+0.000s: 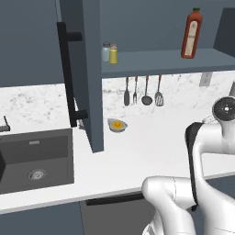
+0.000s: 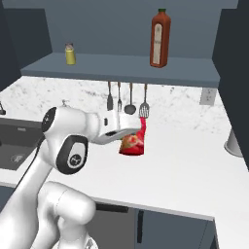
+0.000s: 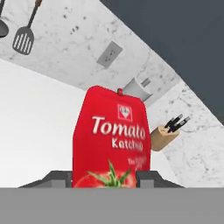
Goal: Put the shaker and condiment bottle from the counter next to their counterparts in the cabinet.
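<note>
1. The counter [image 1: 137,156] is plain white with a dark sink [image 1: 34,160] set in at the left.
2. The cabinet [image 1: 151,62] hangs above it, door [image 1: 87,73] swung open, its long black bar handle [image 1: 69,75] facing out.
3. On the cabinet shelf a tall red-brown bottle [image 2: 160,38] with a red cap stands upright toward the right.
4. The condiment bottle [image 2: 133,142] — bright red, labelled "Tomato Ketchup" — is held tilted above the counter, below the hanging utensils [image 1: 143,92].
5. The gripper [image 3: 103,177] has its jaws closed on the condiment bottle's lower body, one fingertip on each side.
6. The shaker [image 1: 113,55] — yellow — stands on the shelf's left end, just beside the pale grey-blue shaker [image 1: 106,52].
</note>
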You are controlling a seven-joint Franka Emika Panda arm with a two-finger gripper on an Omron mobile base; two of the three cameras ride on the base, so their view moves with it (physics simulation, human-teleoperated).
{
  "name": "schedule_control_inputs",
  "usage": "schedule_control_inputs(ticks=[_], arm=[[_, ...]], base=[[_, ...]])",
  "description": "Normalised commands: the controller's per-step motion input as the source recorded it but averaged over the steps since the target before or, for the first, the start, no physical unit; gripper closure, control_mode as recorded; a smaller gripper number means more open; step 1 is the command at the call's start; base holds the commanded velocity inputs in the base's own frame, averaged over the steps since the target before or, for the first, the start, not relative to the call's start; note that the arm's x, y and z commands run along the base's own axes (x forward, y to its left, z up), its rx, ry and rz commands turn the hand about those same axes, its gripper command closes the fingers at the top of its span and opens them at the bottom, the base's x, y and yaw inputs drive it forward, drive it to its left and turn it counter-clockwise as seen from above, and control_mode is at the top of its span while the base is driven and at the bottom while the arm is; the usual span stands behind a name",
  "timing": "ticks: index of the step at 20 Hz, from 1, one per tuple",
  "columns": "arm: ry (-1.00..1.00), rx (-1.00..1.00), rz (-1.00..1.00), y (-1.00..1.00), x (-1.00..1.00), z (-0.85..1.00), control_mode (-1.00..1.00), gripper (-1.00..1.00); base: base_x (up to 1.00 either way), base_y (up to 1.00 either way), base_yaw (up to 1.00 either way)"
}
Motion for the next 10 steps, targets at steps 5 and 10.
schedule_control_inputs(ticks=[5, 10], arm=[[-0.13, 0.07, 0.02, 0.1, 0.13, 0.97, -1.0, 1.0], [-0.21, 0.02, 0.0, 0.22, 0.29, 0.99, -1.0, 1.0]], base=[[0.0, 0.0, 0.0], [0.0, 0.0, 0.0]])
